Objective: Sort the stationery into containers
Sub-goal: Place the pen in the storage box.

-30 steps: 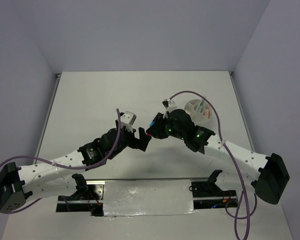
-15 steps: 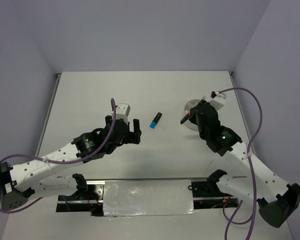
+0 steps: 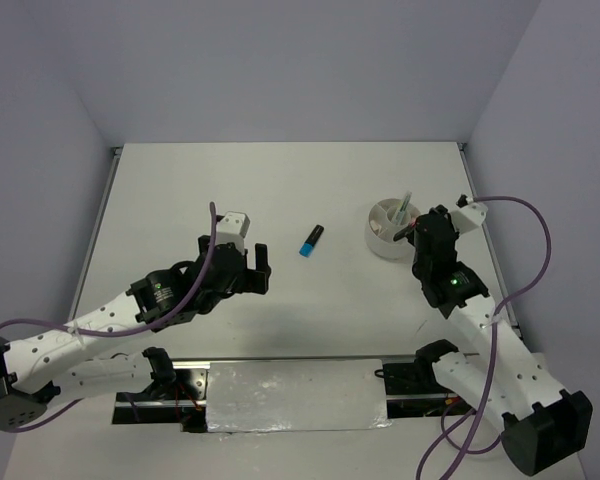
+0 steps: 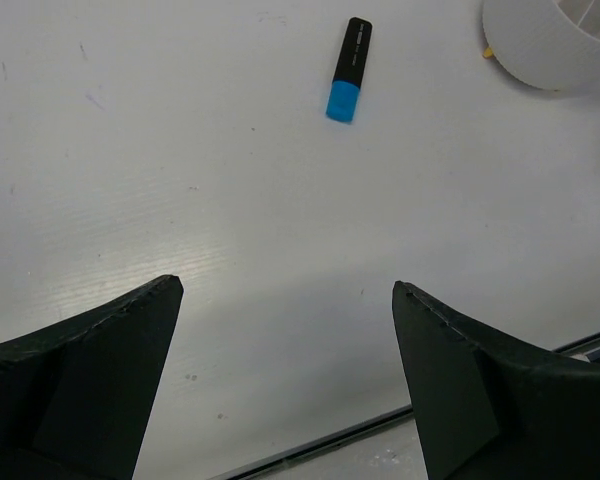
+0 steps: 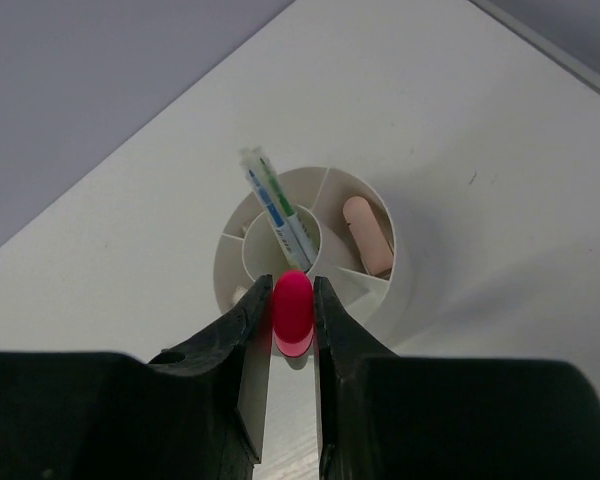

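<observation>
The pink-ended highlighter (image 5: 293, 312) stands end-on between the fingers of my right gripper (image 5: 292, 287), which is shut on it just at the near rim of the round white tub (image 5: 402, 292). The tub (image 3: 383, 240) has two thin pens (image 5: 280, 212) leaning in its centre cup and a pinkish eraser (image 5: 368, 236) in a side compartment. A blue-ended black marker (image 3: 312, 241) lies on the table between the arms, also seen in the left wrist view as the marker (image 4: 348, 70). My left gripper (image 4: 285, 285) hovers open and empty, left of and nearer than the marker.
A tiny yellow bit (image 4: 488, 52) lies against the foot of the tub (image 4: 545, 45). Walls enclose the white table (image 3: 180, 200) on three sides, and a metal rail (image 3: 295, 395) runs along the near edge between the arm bases.
My right gripper has swung from the table's middle over to the tub, carrying the pink highlighter. My left arm has drawn back a little to the left.
</observation>
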### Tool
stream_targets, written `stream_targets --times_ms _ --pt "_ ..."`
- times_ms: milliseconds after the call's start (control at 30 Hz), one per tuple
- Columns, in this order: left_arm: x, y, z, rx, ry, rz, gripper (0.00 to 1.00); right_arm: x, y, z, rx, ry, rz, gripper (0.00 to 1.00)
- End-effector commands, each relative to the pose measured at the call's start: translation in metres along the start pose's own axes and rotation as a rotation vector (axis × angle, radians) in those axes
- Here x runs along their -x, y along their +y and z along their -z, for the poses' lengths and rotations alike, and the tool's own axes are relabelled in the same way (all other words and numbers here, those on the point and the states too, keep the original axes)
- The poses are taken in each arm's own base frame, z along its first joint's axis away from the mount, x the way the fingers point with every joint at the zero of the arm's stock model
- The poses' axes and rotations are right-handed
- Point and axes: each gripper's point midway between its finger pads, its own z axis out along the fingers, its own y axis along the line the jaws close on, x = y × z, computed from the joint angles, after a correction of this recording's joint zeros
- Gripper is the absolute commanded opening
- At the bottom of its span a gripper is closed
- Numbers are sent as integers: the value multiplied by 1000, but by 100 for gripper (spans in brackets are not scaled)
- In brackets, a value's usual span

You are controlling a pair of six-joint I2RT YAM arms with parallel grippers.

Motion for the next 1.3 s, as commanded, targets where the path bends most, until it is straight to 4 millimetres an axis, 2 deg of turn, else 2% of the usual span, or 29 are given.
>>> stream_targets --times_ms 0,267,667,733,1033,1133,1167,1233,1267 --pt "3 -1 -1 -7 -9 -30 99 9 13 -7 41 -41 -51 0" --pt "3 -6 -1 -38 -6 -42 99 6 16 -15 64 -62 -56 0" --pt "7 -10 2 -59 -11 -43 99 -17 3 -25 37 -32 -30 0" --pt "6 -12 1 -62 -8 -45 99 -17 8 -26 63 -41 -35 0" --pt "7 -17 -2 -78 -5 -50 99 -33 4 -33 74 -30 -21 2" --pt "8 -20 -4 -85 -7 -52 99 -37 5 -34 86 -21 -13 31" --pt "8 -21 -5 -88 -9 -50 99 -36 5 -33 83 -25 -15 50" --pt "7 -25 -9 -90 -1 -52 99 -36 3 -33 73 -24 -14 68" --pt "6 -27 -12 -89 4 -53 99 -34 2 -33 69 -26 -12 71"
